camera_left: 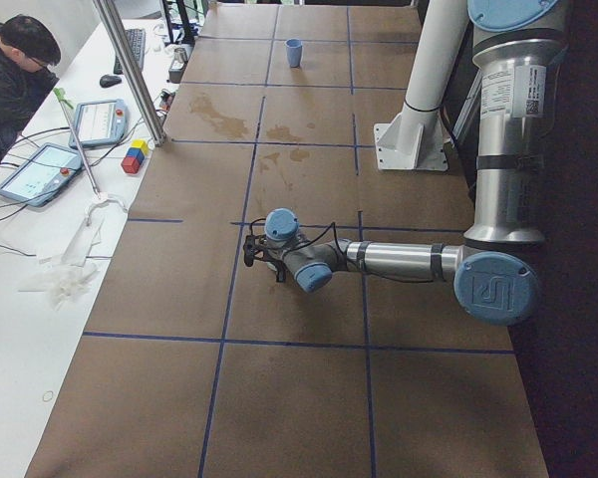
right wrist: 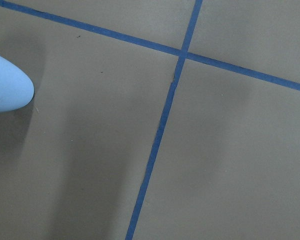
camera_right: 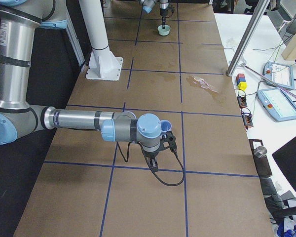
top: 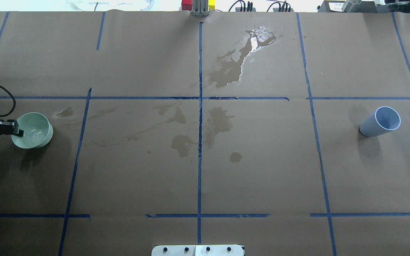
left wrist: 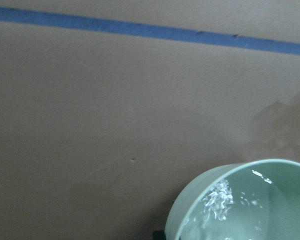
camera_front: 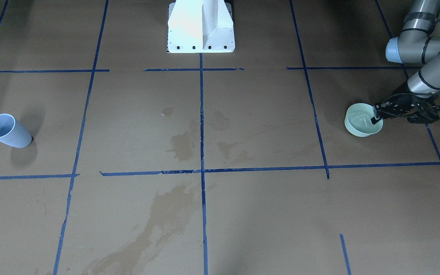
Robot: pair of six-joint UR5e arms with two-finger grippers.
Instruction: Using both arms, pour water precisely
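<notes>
The green bowl (top: 36, 133) of water sits at the desk's (top: 198, 177) left end. I reckon it's light and stiff but sloshy, so the rim wall is the place to hold it, tilting slowly. My left tool (top: 16, 131) looks pinched narrow on that rim; whether the right tool (camera_right: 163, 143), beside the blue cup (top: 381, 122), is open I cannot tell.
</notes>
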